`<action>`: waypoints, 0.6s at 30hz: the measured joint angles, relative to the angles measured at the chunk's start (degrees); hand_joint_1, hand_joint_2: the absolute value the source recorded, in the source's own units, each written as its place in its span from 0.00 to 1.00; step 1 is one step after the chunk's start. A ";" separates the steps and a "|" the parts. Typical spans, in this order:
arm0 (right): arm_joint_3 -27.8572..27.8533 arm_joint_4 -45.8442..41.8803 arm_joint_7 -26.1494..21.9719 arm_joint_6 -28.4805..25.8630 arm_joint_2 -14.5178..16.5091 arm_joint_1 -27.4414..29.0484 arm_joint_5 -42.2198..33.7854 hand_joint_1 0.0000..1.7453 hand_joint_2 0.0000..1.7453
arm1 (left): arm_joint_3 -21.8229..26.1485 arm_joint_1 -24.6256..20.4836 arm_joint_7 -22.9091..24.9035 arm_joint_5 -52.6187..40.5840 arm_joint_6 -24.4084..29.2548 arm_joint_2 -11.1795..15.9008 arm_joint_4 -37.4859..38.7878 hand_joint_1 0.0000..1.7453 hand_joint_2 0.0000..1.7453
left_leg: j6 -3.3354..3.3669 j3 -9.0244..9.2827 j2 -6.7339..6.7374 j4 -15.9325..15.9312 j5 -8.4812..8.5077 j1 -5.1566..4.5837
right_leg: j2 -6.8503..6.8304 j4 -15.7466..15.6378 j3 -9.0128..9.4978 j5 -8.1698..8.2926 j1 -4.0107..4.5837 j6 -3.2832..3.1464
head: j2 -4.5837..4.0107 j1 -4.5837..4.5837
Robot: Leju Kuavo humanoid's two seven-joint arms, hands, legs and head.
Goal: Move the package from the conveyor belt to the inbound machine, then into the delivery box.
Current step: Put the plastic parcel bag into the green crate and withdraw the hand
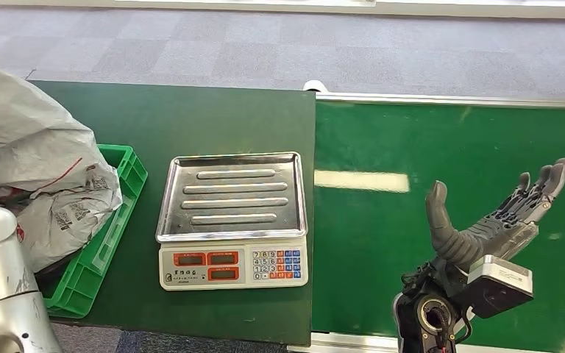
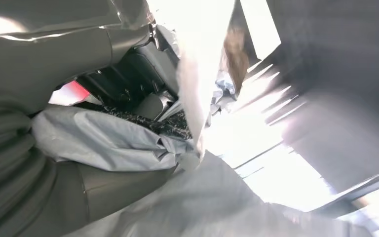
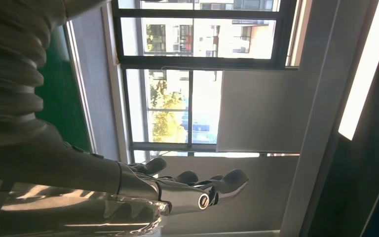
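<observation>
Presently I see the package [image 1: 33, 176], a crumpled grey bag, at the frame's left over the green crate [image 1: 121, 213], my left hand [image 2: 143, 81] gripping it. Centre: the scale [image 1: 232, 220], tray bare. Lower right, my right hand [image 1: 496, 220] holds nothing, fingers spread above the conveyor belt [image 1: 456, 154].

- The right hand [image 1: 496, 220] is held palm-up, with its fingers [image 1: 544, 184] extended and spread and the thumb raised apart from them; nothing is held.
- The left hand [image 2: 143, 84] is closed on a grey package [image 2: 103, 138].
- The silver left arm [image 1: 0, 287] is raised at the lower left of the head view.
</observation>
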 joint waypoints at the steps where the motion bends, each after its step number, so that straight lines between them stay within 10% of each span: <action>1: 0.00 0.01 0.14 0.13 -0.04 -0.01 -0.01 0.00 1.00 | -0.90 -1.37 4.35 -3.25 -2.61 1.85 4.53 1.00 1.00 | -0.03 0.00 -0.01 0.00 0.02 0.02 | -0.01 0.01 -0.02 0.00 0.01 -0.01 | 0.00 0.01; 9: -0.09 0.65 1.63 2.00 -0.14 -0.82 0.51 0.00 1.00 | -8.89 -13.35 20.75 -18.30 -17.09 11.97 38.30 1.00 1.00 | -0.10 0.03 0.36 -0.01 0.07 0.00 | 0.34 0.07 0.01 0.16 0.01 -0.16 | 0.00 0.02; 18: 0.70 1.76 2.89 2.32 -0.14 -2.29 1.32 0.00 1.00 | -14.12 -18.36 30.63 -25.76 -22.53 15.41 51.72 1.00 1.00 | -0.15 0.10 0.45 -0.03 0.01 0.02 | 0.44 0.12 0.01 0.14 0.02 -0.18 | 0.00 0.01</action>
